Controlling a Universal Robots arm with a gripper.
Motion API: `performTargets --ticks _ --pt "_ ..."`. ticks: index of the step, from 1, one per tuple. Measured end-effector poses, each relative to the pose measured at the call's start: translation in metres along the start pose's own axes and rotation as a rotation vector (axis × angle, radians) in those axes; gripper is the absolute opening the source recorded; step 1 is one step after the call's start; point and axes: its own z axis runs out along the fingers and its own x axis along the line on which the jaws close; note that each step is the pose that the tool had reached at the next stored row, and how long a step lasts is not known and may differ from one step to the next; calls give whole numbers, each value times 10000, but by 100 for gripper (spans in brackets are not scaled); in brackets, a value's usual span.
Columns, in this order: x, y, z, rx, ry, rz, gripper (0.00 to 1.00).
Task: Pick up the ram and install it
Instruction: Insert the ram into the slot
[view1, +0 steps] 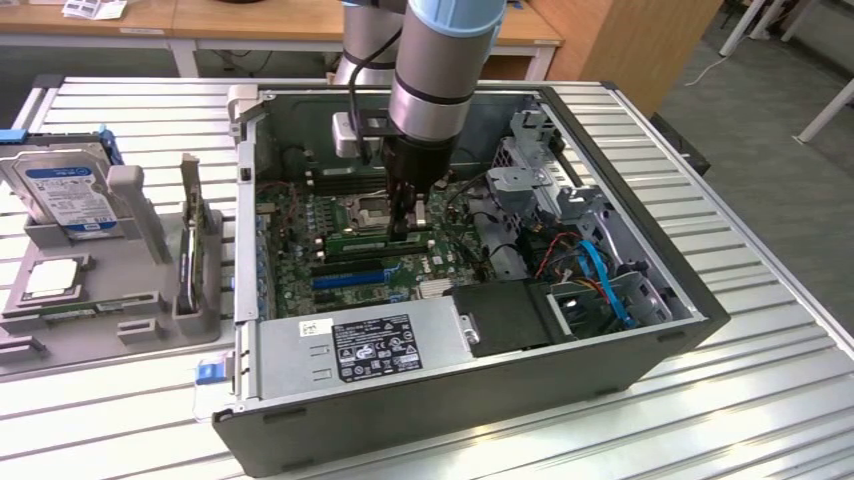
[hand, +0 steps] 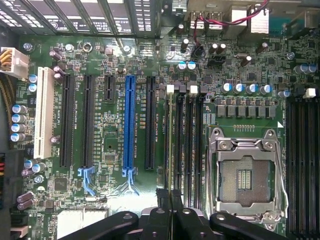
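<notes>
One hand (view1: 408, 228) is hanging inside the open computer case (view1: 467, 420) on the slatted surface (view1: 747, 420), its fingers (hand: 161, 212) pressing together and pinching the ram (view1: 363, 243), which is standing on edge over the motherboard (view1: 300, 250), at six o'clock from the empty processor socket (view1: 370, 208) in the exterior view. At nine o'clock from the case, a hard drive (view1: 67, 190) is sitting.

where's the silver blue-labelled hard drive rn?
Exterior view's left, outside the open black computer case: the silver hard drive sits in the grey plastic tray, next to the square silver processor chip.
</notes>
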Motion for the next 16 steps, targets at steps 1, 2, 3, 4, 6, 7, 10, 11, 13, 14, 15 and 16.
performTargets --ticks 1,2,3,4,6,7,10,11,13,14,15,16 --pt "0 0 2 1 -1 0 11" --pt "0 0 4 0 -2 0 11" --pt "0 0 6 1 -2 0 11" --pt "0 -1 9 1 -2 0 11" --pt "0 -1 12 0 0 0 11" --pt "0 -1 13 0 1 0 11" --pt "0 -1 14 0 -1 0 11" --pt "0 -1 14 1 -1 0 11" --pt "0 -1 14 0 -1 0 11" --pt "0 -1 14 0 -1 0 11" --pt "0 -1 14 0 -1 0 11" --pt "0 -1 14 0 -1 0 11"
